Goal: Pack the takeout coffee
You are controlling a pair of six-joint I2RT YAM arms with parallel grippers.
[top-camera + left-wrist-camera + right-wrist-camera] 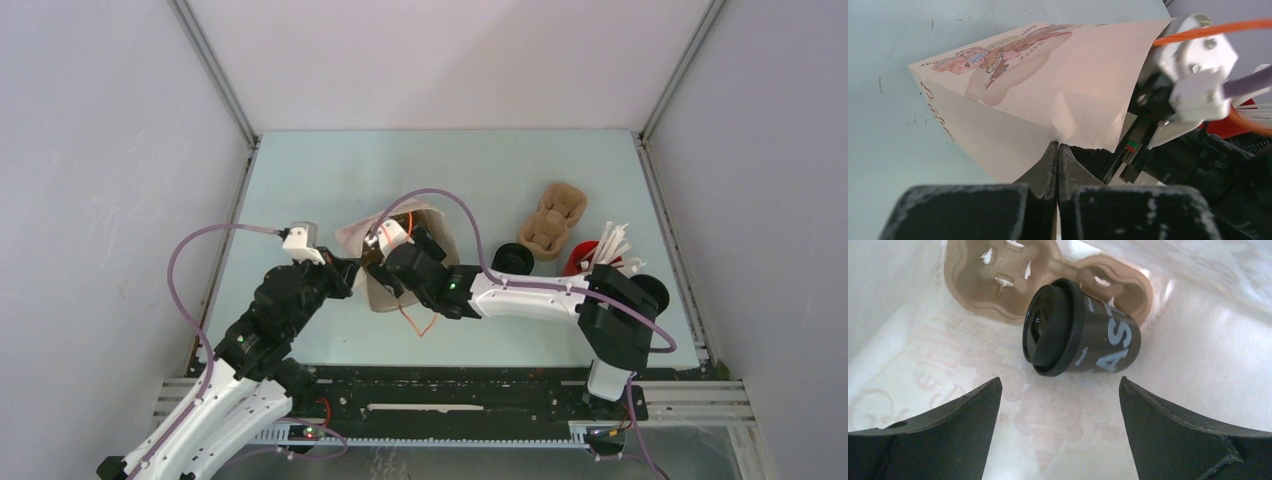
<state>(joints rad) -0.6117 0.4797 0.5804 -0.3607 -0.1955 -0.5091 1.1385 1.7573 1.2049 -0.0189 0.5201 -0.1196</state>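
Finding: the takeout coffee point(1083, 335) lies on its side inside the paper bag point(1048, 85), centre of the right wrist view, touching a pulp carrier point(998, 285). The right jaws stand apart, clear of it. The left jaws are clamped on the bag's edge.

Overhead view down on table point(320, 190); left wrist close outside bag point(1048, 90); right wrist close inside it.

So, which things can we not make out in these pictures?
Top external: the black cup inside the paper bag, hidden by the bag wall and the right arm.
Right wrist: the cup's lettering, cut off by its curve; part of the carrier behind it.
Left wrist: the bag's inside, hidden by its wall.
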